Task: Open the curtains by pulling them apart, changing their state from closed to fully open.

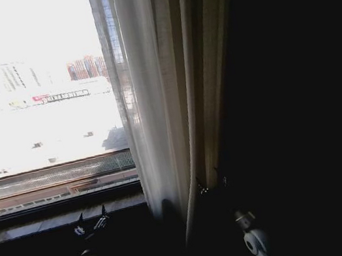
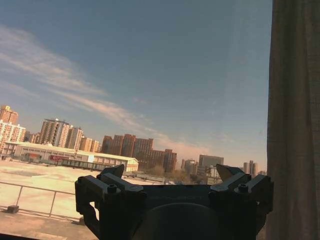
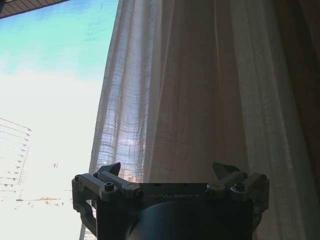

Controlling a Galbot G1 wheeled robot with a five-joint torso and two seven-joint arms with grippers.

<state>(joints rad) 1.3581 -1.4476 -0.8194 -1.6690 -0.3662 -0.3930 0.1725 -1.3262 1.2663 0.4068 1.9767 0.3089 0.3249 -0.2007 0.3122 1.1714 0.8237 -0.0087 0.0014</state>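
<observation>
At the window sill's right end, the right gripper [image 3: 170, 175] is facing the curtains [image 1: 150, 105], fingers spread empty for a grab, while the left gripper [image 1: 90, 223] is idling beside them, fingers likewise apart.

sheer cream curtains [image 1: 147, 105], pleated, bunched beside window

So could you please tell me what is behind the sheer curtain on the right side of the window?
Through the curtain only blue sky and faint reddish buildings show near its left edge. Farther right the folds bunch against a dark drape, hiding everything behind.
</observation>
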